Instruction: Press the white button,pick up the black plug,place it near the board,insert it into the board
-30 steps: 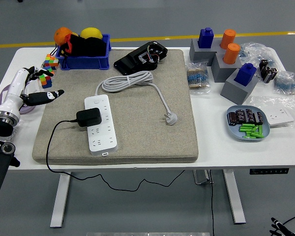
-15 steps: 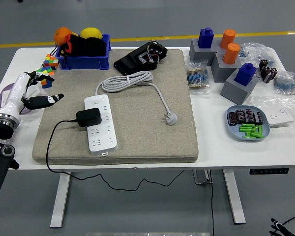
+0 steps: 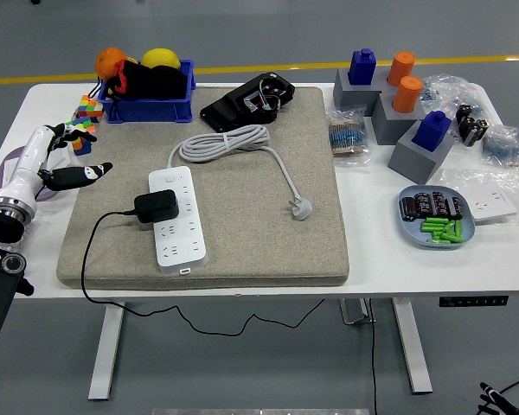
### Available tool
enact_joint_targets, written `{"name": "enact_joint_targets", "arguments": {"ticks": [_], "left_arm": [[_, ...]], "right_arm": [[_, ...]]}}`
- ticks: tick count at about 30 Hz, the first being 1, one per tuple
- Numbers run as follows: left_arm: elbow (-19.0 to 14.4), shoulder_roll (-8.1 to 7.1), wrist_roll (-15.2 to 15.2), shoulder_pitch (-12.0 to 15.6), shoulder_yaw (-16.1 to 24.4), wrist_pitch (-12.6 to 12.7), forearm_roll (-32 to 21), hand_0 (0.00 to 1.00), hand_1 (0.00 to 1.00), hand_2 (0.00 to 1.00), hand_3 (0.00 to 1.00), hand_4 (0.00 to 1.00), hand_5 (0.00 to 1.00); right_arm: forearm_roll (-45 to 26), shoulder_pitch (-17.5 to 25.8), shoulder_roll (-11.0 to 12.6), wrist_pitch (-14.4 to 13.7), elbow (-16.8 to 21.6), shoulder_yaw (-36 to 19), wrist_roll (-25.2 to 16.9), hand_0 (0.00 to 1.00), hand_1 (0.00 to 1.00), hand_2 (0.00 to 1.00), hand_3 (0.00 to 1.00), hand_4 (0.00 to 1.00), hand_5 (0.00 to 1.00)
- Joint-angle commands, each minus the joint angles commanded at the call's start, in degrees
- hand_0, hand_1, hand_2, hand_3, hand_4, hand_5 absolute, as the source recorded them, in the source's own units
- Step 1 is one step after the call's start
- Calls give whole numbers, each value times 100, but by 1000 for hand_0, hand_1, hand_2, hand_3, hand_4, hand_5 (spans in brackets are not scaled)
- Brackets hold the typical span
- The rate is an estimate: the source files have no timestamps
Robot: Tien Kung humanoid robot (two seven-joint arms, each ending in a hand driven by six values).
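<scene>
Grey floor with a yellow line runs behind your white table (image 3: 242, 275), where a beige felt mat (image 3: 242, 233) covers the middle. At the far left your left hand (image 3: 56, 160) hovers over the table's left margin, fingers spread and holding nothing, one dark-tipped finger (image 3: 91, 171) pointing right toward the mat's edge. Behind it you have colourful cubes (image 3: 86, 117) and a blue bin (image 3: 147, 95) with orange and yellow fruit. Just right of your hand, on the mat, the black plug (image 3: 156, 206) sits seated in the white power strip (image 3: 176, 216), near its middle, its black cable (image 3: 91, 259) trailing left off the mat and down over the table's near edge. The plug is near your hand but apart from it. The strip's white cord (image 3: 225, 143) coils behind, ending in a loose white plug (image 3: 301, 207). Further right you see grey blocks (image 3: 415, 147) with blue and orange caps, then a blue plate (image 3: 436, 218) holding green and dark parts.
</scene>
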State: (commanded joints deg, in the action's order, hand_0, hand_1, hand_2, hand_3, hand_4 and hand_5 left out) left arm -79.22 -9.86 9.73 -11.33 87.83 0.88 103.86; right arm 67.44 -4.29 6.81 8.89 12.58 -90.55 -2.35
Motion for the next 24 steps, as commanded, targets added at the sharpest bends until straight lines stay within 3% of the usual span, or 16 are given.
{"name": "enact_joint_targets", "arguments": {"ticks": [24], "left_arm": [[-183, 93, 111, 173, 136, -73, 43, 822, 823, 760, 557, 849, 42]], "right_arm": [[106, 78, -104, 8, 2, -191, -17, 822, 756, 740, 721, 781, 556]]}}
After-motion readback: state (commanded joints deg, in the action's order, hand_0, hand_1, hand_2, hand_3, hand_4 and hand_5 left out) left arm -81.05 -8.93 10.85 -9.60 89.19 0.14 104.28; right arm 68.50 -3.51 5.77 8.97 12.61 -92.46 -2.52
